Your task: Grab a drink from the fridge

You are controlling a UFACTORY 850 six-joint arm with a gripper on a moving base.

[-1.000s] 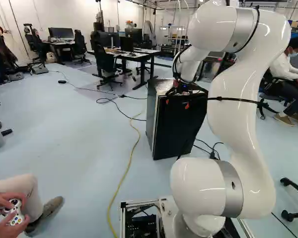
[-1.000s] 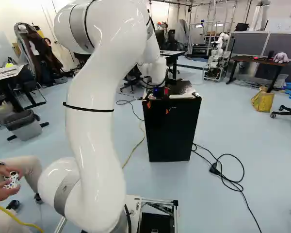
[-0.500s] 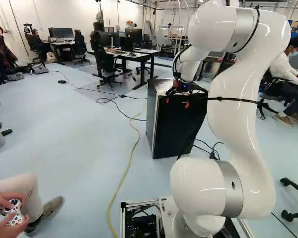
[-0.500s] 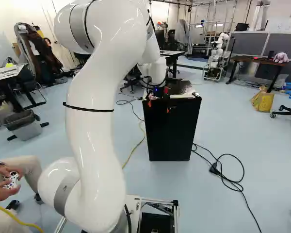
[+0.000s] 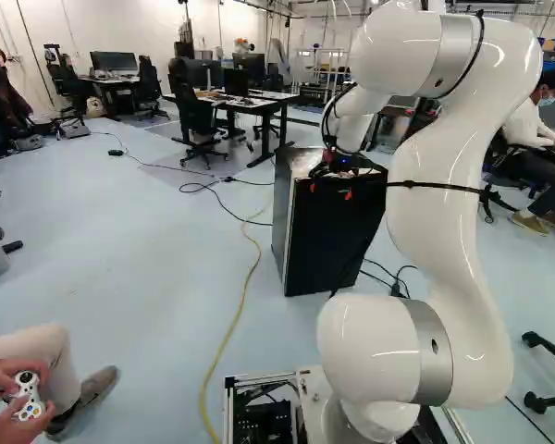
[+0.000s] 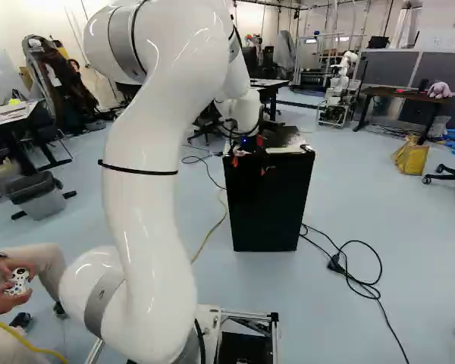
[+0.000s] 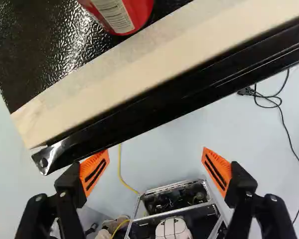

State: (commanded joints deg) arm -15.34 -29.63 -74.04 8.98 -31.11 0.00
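Note:
My gripper (image 5: pixel 330 191) is at the top front edge of the small black fridge (image 5: pixel 328 242), whose door is closed. The right base view shows the gripper (image 6: pixel 249 167) at the fridge's upper corner on the arm's side. In the wrist view the gripper (image 7: pixel 156 162) stands wide open with nothing between its orange pads. One fingertip overlaps the door's dark top edge (image 7: pixel 139 121) near its corner; whether they touch I cannot tell. A red can (image 7: pixel 125 14) stands on the fridge's top, behind the pale strip. The fridge's inside is hidden.
A yellow cable (image 5: pixel 231 324) runs along the floor left of the fridge, and black cables (image 6: pixel 356 265) lie to its right. Desks and chairs stand behind. Another robot (image 6: pixel 339 91) is farther back. A seated person holds a controller (image 5: pixel 28 396) near the base.
The gripper has shifted very slightly at the fridge's top edge. Its fingers remain open. The fridge and the base have not visibly moved.

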